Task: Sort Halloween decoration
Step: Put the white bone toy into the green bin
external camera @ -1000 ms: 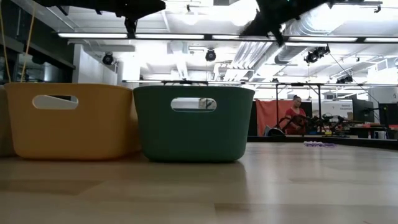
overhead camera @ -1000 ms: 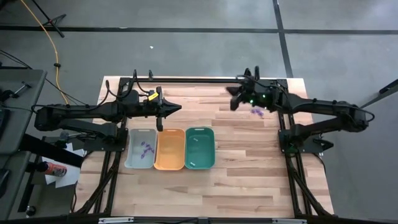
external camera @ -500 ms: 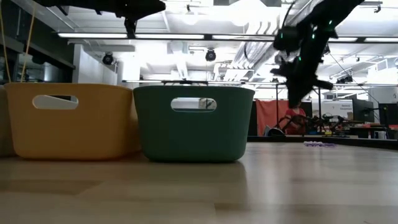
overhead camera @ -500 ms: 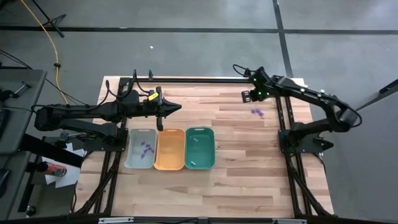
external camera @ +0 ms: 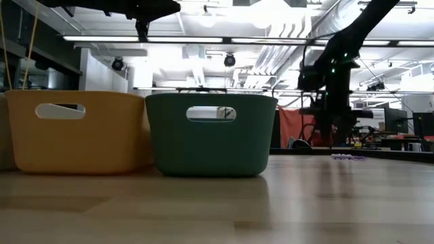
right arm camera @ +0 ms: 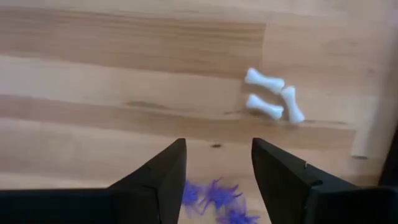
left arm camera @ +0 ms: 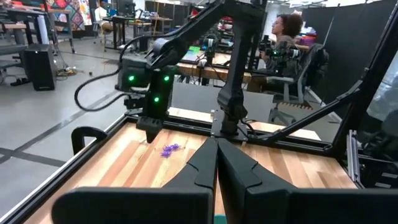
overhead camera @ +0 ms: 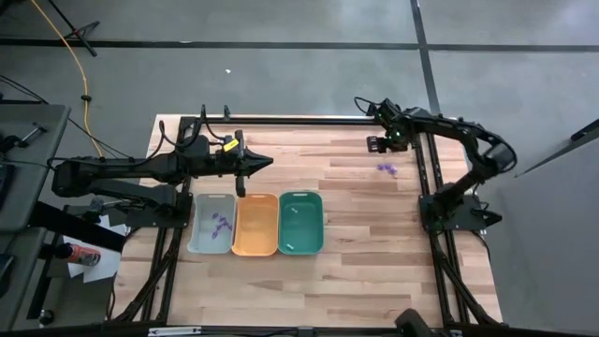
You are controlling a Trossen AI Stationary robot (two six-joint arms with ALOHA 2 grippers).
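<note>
The right hand [right arm camera: 214, 180] hangs open and empty over the worktop's [overhead camera: 356, 271] far right corner, pointed down at the loose pieces, likely to choose one. Beneath it lie three white bones [right arm camera: 272, 94] and a cluster of purple spiders [right arm camera: 214, 199], too tangled to count. Three bins wait near the left edge: grey [overhead camera: 211, 225], holding a few purple pieces, orange [overhead camera: 255, 225], and teal [overhead camera: 300, 223]. The left hand [overhead camera: 251, 163] is parked shut beyond them, holding nothing.

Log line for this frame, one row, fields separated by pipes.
right gripper open above purple pieces | white bones beside | left gripper shut, waiting over trays
</note>
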